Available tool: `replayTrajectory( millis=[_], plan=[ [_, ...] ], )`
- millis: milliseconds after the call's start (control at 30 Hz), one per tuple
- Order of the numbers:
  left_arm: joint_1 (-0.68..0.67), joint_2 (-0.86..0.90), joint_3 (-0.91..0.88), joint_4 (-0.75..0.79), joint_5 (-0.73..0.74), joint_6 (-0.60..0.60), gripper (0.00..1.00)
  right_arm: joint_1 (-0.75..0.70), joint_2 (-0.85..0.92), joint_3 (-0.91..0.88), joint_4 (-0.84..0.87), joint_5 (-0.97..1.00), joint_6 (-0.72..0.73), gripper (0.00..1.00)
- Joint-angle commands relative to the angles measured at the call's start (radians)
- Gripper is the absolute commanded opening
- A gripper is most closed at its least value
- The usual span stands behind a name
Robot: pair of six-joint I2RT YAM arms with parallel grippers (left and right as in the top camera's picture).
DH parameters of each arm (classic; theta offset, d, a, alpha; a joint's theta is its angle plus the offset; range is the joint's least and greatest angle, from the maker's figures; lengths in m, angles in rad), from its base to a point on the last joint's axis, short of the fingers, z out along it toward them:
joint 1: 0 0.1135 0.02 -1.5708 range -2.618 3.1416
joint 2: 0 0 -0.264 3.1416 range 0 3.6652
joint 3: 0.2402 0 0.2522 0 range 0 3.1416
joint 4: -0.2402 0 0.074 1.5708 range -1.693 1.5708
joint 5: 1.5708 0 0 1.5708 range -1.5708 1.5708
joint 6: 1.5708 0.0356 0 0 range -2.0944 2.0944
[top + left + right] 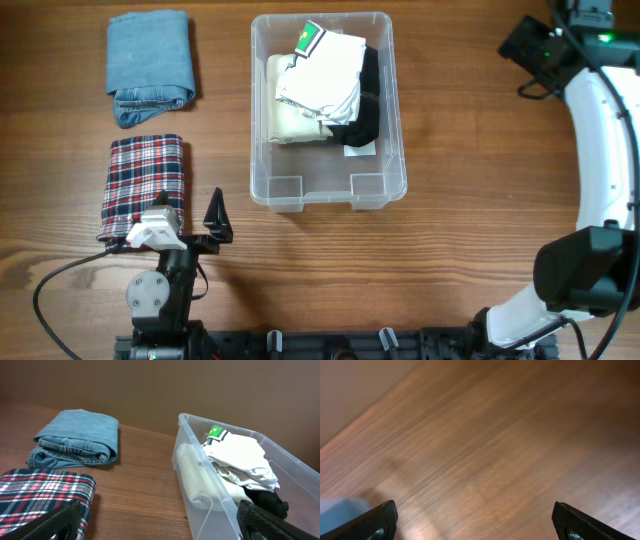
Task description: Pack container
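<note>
L gripper (159,506), R gripper (474,506): fingers spread, empty. Folded red-plaid cloth (40,495) beside L's left finger may unfold if pinched one-layer.

the left arm (165,270) is black, with a white bracket (155,230) near its wrist, a round grey joint cap (147,293) and a thin black cable (45,290) looping off it. its fingers (216,212) are black and pointed. the right arm (605,150) has a curved white shell, black joints and a small green light (603,39).
</note>
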State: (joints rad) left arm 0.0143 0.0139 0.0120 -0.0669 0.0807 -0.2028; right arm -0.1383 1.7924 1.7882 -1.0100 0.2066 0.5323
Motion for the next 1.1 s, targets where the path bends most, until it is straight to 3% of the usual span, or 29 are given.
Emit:
replayTrajectory(
  millis=[0,767,1067],
  plan=[
    [0.005,-0.007,-0.006,-0.001,0.013,0.013,1.00,-0.038,0.001,-0.010,-0.037,-0.005,0.043,1.00],
    [0.005,-0.007,-0.006,-0.001,0.012,0.013,1.00,-0.045,0.001,-0.010,-0.045,-0.005,0.043,1.00],
    [0.005,-0.007,0.042,0.018,0.116,0.014,1.00,-0.045,0.001,-0.010,-0.045,-0.005,0.044,1.00]
  ],
)
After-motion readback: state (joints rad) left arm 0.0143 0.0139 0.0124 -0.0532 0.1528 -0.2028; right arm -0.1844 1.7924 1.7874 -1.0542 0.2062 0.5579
